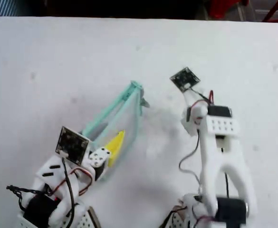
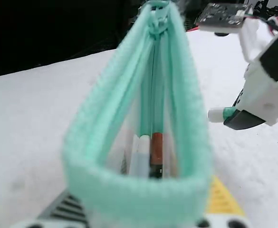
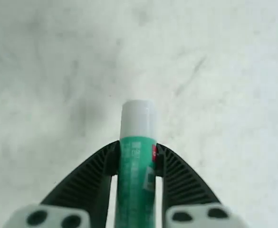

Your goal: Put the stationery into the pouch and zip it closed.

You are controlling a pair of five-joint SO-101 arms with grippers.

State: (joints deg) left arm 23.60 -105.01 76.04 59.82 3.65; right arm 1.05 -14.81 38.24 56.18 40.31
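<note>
Glue stick [image 3: 135, 166], green with a white cap, sits clamped between the narrowly parted jaws of the right pincer [image 3: 136, 148], over the white bench [image 1: 58, 61] near the pouch [image 1: 112, 118]. The left pincer [image 1: 103, 156] grips the mint pouch's near end; its mouth gapes, pens [image 2: 146, 154] inside.

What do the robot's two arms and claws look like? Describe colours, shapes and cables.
Both the left arm and right arm are white plastic shells with black motors, red and black cables, and a black square camera board. The right claw has black ribbed fingers.
</note>
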